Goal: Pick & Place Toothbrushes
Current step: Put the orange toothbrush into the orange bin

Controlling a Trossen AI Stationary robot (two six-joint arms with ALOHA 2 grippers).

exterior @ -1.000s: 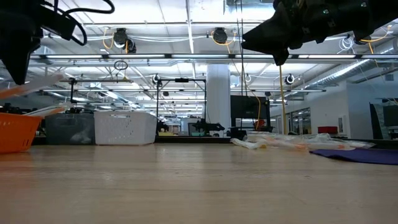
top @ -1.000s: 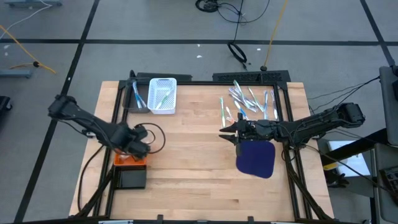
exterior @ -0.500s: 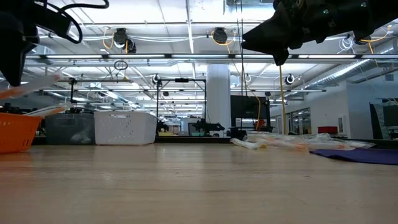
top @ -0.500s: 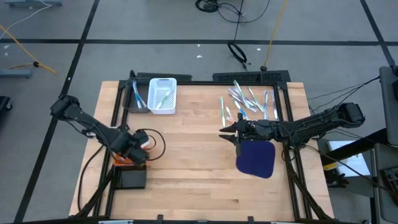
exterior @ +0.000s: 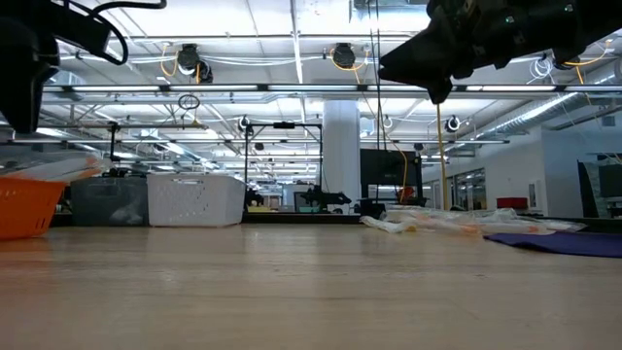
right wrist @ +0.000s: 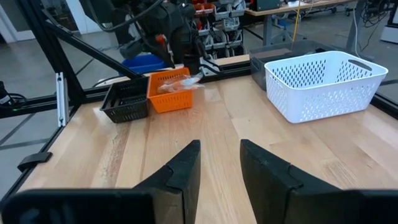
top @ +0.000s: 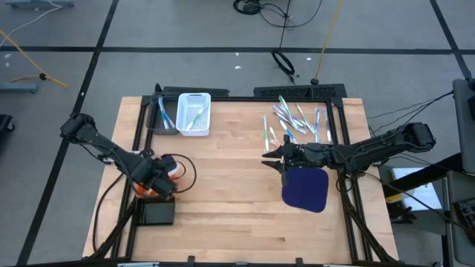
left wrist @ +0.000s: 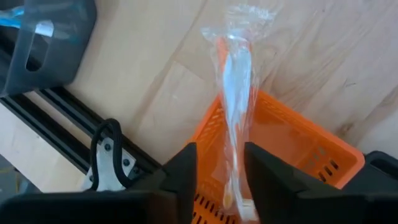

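Note:
My left gripper (left wrist: 221, 177) points down over the orange basket (left wrist: 298, 143) at the table's left and is open. A toothbrush in a clear wrapper (left wrist: 236, 81) lies between its fingers. The toothbrush rests across the basket's rim (exterior: 53, 167), with one end sticking out past it. I cannot tell whether a finger still touches it. More wrapped toothbrushes (top: 297, 119) lie in a loose pile at the far right. My right gripper (top: 266, 159) hovers level above the table's middle right, open (right wrist: 219, 168), with nothing between its fingers.
A white basket (top: 194, 113) holding one toothbrush stands at the far edge, with a dark grey bin (top: 163, 115) beside it. A black tray (top: 157, 213) sits just near of the orange basket. A dark blue mat (top: 306, 189) lies under the right arm.
My left gripper has swung a little toward the table's left edge, over the orange basket. The toothbrush hung tilted below it. It has sunk and now lies almost level on the basket's rim.

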